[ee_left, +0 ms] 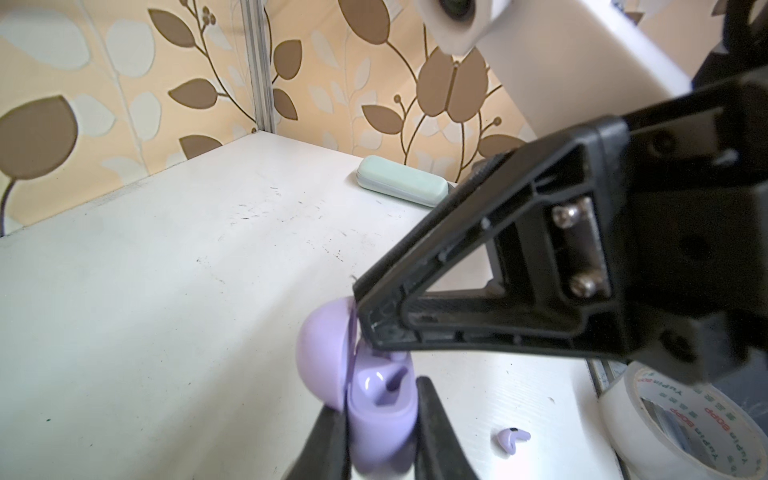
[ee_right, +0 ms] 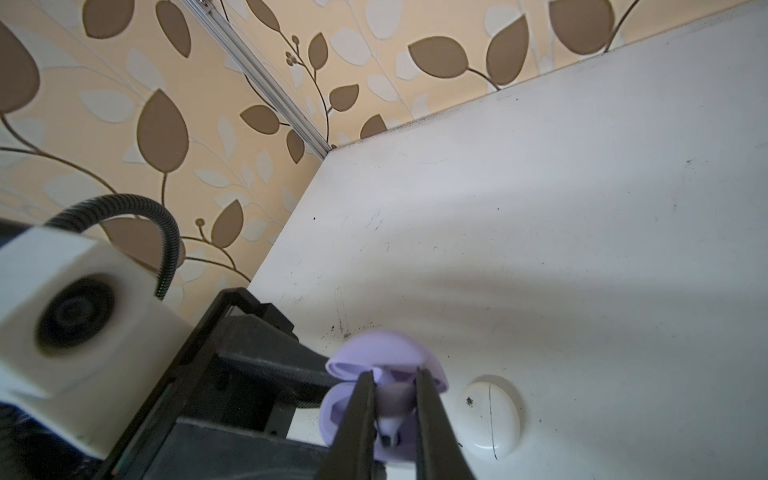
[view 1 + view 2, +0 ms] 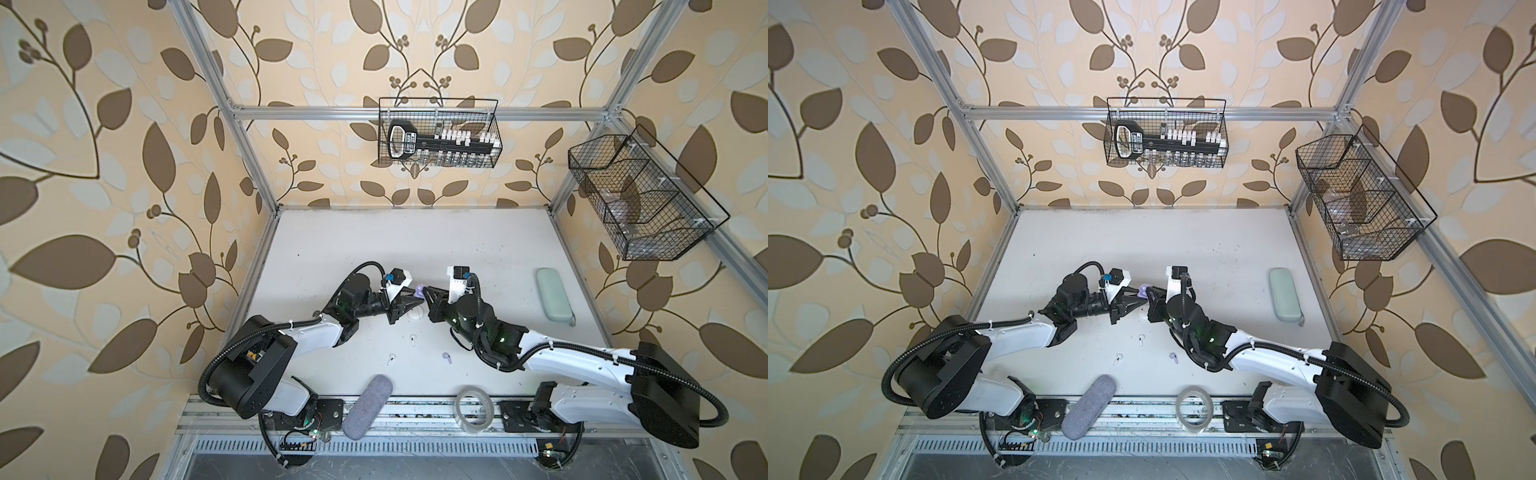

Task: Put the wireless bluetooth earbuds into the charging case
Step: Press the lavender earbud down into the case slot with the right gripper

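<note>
left wrist: left gripper (image 1: 376,399) clamps open lilac case (image 1: 320,353). in a top view, right gripper (image 3: 426,292) at 3 o'clock pinches lilac earbud (image 2: 390,428).

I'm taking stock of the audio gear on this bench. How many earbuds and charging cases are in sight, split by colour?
White earbuds: 2
Lilac earbuds: 2
White charging case: 1
Lilac charging case: 1
Total: 6

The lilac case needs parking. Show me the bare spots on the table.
Bare: the far half of the table, between the back wall and the arms, left of the green case. Crowded: between the arms, where the white case and three loose earbuds lie.
</note>
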`<state>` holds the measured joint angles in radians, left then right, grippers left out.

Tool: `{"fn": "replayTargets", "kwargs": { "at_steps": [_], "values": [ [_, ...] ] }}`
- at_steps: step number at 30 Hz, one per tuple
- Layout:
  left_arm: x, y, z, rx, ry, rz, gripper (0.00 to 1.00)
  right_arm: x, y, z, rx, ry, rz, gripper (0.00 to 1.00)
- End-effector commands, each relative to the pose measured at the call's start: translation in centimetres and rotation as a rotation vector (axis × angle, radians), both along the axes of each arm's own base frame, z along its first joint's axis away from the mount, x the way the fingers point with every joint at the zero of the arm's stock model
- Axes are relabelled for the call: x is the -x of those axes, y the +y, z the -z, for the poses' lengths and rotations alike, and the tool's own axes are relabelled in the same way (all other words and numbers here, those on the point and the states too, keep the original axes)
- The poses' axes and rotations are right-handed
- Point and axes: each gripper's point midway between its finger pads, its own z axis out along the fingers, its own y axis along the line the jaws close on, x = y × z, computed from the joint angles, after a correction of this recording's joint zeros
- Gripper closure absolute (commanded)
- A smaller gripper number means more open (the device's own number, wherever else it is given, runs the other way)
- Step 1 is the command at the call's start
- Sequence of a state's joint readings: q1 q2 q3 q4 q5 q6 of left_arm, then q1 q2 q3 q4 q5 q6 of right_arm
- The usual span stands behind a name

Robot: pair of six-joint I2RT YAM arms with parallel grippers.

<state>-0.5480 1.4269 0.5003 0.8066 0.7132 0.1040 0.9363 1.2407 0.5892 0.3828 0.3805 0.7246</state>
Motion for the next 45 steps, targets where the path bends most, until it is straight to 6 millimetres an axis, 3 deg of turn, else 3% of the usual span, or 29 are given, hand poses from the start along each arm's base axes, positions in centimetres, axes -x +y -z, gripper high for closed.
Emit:
{"fn": "replayTargets", "kwargs": {
  "at_steps": [1, 45],
  "values": [
    [-0.1, 0.3, -2.9, 0.061, -0.105, -0.005, 1.0, 0.1, 0.4, 0.7, 0.02, 0.032, -0.01, 0.85],
    [-0.4, 0.8, -3.2, 0.06, -0.131, -0.023, 1.0, 0.3, 1.1, 2.7, 0.024, 0.065, -0.026, 0.78]
  ]
}}
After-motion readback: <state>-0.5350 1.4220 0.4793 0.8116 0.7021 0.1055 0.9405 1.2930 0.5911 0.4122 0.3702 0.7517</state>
